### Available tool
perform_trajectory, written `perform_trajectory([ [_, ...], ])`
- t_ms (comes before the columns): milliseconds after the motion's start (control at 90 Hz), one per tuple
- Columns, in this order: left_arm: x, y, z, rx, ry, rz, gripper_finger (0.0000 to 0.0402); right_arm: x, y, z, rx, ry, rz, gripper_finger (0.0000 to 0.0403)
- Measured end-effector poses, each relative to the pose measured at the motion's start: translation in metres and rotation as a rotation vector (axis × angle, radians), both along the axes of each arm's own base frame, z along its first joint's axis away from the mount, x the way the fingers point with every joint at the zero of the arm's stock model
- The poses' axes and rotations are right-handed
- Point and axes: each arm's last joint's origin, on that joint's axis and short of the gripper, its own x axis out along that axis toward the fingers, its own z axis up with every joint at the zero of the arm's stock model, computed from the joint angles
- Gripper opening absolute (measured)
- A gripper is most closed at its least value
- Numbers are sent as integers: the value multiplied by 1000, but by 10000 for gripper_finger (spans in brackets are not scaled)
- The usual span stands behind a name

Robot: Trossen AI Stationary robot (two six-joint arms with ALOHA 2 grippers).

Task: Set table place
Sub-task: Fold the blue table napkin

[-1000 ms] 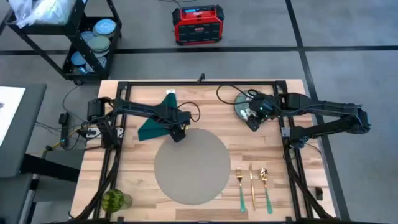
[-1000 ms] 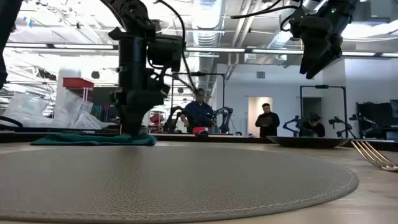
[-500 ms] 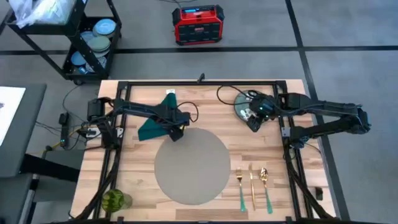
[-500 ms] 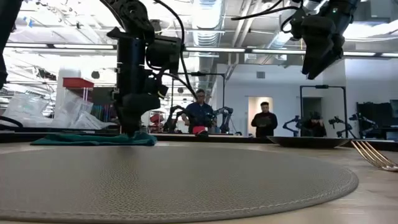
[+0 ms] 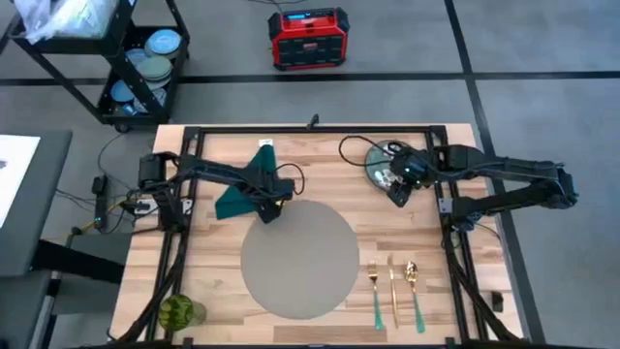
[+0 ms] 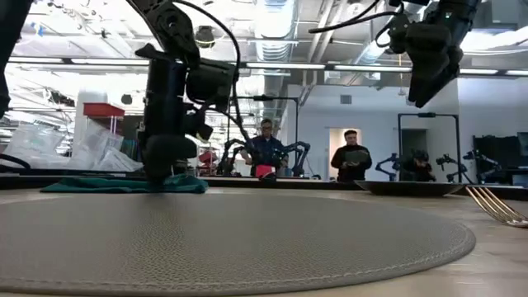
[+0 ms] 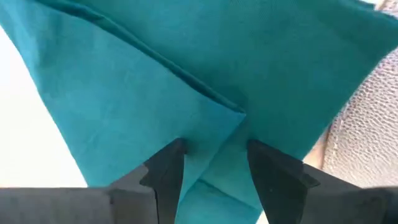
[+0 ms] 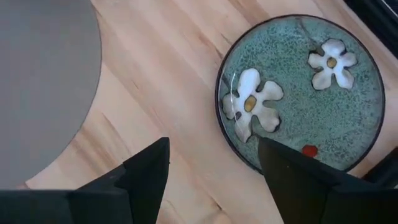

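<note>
The round grey placemat (image 5: 298,257) lies flat on the wood table (image 5: 208,276). A dark green napkin (image 5: 235,192) lies flat on the table at the mat's far left. My left gripper (image 5: 266,210) points down at the napkin's corner nearest the mat, open, with a raised fold of the cloth (image 7: 214,102) between its fingers. My right gripper (image 5: 399,194) hangs open above the table, just on the near side of the floral plate (image 5: 381,167), holding nothing; its wrist view shows the plate (image 8: 305,93) and the mat's edge (image 8: 43,81). My left gripper comes from above, pointing down, and its open fingertips (image 7: 169,163) reach the napkin near the corner beside the placemat (image 6: 161,181). They stand on either side of a fold in the cloth. The napkin lies on the table, not lifted.
Gold and green cutlery (image 5: 392,288) lies on the table to the right of the mat. A green glass (image 5: 180,312) stands at the near left corner. A black cart with blue dishes (image 5: 145,68) and a red box (image 5: 308,39) stand beyond the far edge. People stand far off in the room (image 6: 351,161).
My left gripper has shifted a little toward the table's left edge, staying down at the napkin's corner. The napkin lies as before.
</note>
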Motion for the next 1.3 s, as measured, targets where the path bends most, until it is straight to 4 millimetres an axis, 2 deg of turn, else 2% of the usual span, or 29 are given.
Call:
perform_trajectory([
  [167,0,0,-1,-11,-6,1,148,0,-1,0,-2,-2,-1,235],
  [467,4,1,2,-7,-22,-31,18,0,-1,0,-3,-3,-1,235],
  [522,5,1,2,-4,-26,-30,6,0,-1,0,-3,-4,-2,235],
  [767,3,2,3,27,-2,-18,1,1,-1,0,-4,-10,-2,235],
  [1067,-9,1,6,36,114,6,0,1,-1,0,-4,-9,-2,235],
  [1300,-10,8,20,115,138,12,0,1,-1,0,-4,-9,-2,235],
])
